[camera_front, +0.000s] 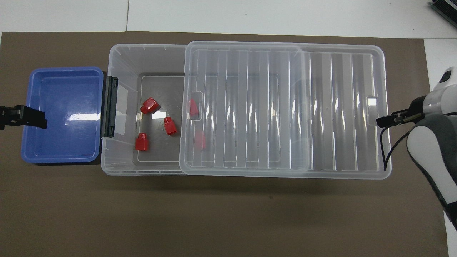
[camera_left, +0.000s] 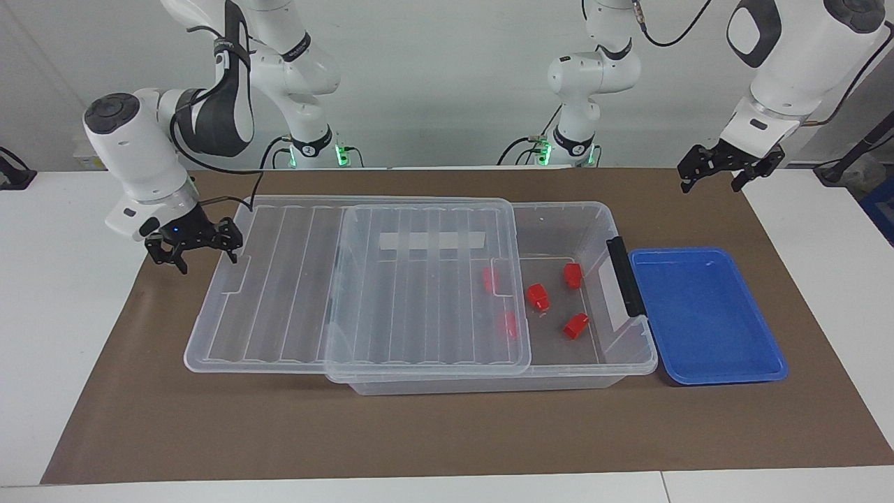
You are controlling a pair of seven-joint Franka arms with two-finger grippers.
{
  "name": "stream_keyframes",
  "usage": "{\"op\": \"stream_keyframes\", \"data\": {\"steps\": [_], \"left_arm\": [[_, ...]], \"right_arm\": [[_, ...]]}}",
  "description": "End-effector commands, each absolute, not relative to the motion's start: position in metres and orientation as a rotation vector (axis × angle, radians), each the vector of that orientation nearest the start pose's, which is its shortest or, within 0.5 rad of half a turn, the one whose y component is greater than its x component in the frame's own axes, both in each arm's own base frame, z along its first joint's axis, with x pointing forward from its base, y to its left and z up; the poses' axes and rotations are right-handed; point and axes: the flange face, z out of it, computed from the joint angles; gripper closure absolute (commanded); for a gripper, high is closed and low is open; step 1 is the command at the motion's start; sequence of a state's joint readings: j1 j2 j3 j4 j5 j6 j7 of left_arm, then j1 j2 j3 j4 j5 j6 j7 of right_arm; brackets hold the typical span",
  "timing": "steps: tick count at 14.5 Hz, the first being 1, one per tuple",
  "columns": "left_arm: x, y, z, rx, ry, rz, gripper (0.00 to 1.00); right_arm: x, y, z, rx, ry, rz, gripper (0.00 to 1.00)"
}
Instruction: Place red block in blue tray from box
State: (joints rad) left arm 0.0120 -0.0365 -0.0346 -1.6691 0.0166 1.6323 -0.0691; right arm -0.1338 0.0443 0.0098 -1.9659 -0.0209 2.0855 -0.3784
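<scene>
The clear box lies along the mat. Its ribbed lid is slid partly off toward the right arm's end. Three red blocks lie uncovered on the box floor. Two more show through the lid. The blue tray is empty, against the box's latch end. My right gripper is open, one finger at the lid's end notch. My left gripper is open and empty, raised over the tray's outer rim.
A brown mat covers the table under everything. A dark grey latch stands on the box's end wall beside the tray. A white tape strip shows through the lid.
</scene>
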Motion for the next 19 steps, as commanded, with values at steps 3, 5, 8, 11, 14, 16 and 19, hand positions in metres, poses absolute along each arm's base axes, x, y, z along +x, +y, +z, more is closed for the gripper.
{"op": "stream_keyframes", "data": {"steps": [3, 5, 8, 11, 14, 16, 19], "left_arm": [[0.546, -0.099, 0.579, -3.142, -0.521, -0.178, 0.0], [0.545, -0.129, 0.548, -3.127, -0.618, -0.152, 0.0], [0.545, -0.181, 0.485, -3.118, -0.633, -0.135, 0.0], [0.548, -0.202, 0.443, -3.113, -0.636, -0.126, 0.09], [0.553, -0.224, 0.389, -3.085, -0.627, -0.151, 0.09], [0.557, -0.242, 0.344, -3.043, -0.638, -0.182, 0.09], [0.559, -0.25, 0.315, -3.062, -0.638, -0.215, 0.14]], "right_arm": [[0.576, -0.075, 0.478, -3.152, -0.412, -0.169, 0.01], [0.576, -0.07, 0.49, -3.162, -0.283, -0.194, 0.01], [0.57, -0.045, 0.508, -3.161, -0.085, -0.198, 0.0], [0.562, -0.01, 0.521, -3.148, 0.11, -0.17, 0.0], [0.553, 0.012, 0.543, -3.142, 0.195, -0.096, 0.0], [0.553, 0.027, 0.56, -3.137, 0.246, -0.101, 0.0], [0.559, 0.032, 0.588, -3.149, 0.27, -0.081, 0.0]]}}
